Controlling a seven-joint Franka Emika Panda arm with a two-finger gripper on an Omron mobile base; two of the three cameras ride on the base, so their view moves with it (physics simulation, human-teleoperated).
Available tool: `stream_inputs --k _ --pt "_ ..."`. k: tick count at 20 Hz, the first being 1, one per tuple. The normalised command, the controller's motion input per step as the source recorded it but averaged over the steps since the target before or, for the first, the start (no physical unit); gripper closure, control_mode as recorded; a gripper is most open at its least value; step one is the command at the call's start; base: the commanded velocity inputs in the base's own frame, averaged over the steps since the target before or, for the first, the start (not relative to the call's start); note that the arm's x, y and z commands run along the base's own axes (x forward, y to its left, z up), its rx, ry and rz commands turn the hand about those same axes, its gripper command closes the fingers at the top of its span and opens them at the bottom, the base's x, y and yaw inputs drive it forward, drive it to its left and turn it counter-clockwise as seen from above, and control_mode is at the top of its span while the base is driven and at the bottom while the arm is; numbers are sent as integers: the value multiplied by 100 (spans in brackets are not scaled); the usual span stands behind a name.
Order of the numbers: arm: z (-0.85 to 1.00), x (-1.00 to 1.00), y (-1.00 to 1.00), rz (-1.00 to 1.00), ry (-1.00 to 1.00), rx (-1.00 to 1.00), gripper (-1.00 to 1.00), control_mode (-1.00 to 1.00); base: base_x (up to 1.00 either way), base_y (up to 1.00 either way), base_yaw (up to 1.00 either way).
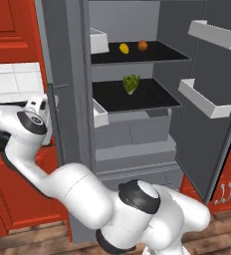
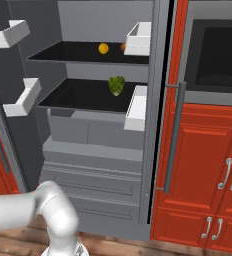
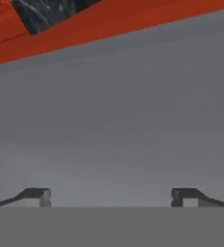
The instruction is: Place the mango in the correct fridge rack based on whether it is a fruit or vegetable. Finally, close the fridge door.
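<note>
Through the hand view we see our tool [image 3: 111, 197] with its two dark fingertips [image 3: 35, 197] standing far apart near the lower corners — wide open, with nothing between them and nothing touched — facing a flat grey surface with a strip of red cabinet [image 3: 133, 19] slanting across the top. In the left base view the arm bends away to the left, its wrist by the outer side of the fridge, near the white tiled wall [image 1: 13, 82]. The mango [image 1: 124, 48] lies on the upper shelf [image 1: 172, 56] inside the open fridge, a small yellow-orange oval toward the back, just beside a rounder reddish-orange fruit [image 1: 143, 45] and apart from it. From the left its long axis seems to run slightly tilted, roughly front to back on the shelf; from the right it looks nearly round, so we cannot tell which end points where. On the lower shelf [image 1: 160, 102] sits a green leafy vegetable [image 1: 131, 83], upright. The fridge door [image 1: 214, 129] stands swung wide open at the right of the left base view, its white bins [image 1: 204, 99] on the inner face — the other door, on the left side, is open too.
</note>
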Motion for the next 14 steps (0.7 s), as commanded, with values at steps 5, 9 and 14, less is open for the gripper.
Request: stream_inputs --k 5,9,14 --pt "0 39 -97 -11 -1 0 -100 -100 0 0 0" --pt "0 41 -85 -11 -2 0 -100 -100 0 0 0" --pt "0 59 -53 -8 -1 0 -100 -100 0 0 0"
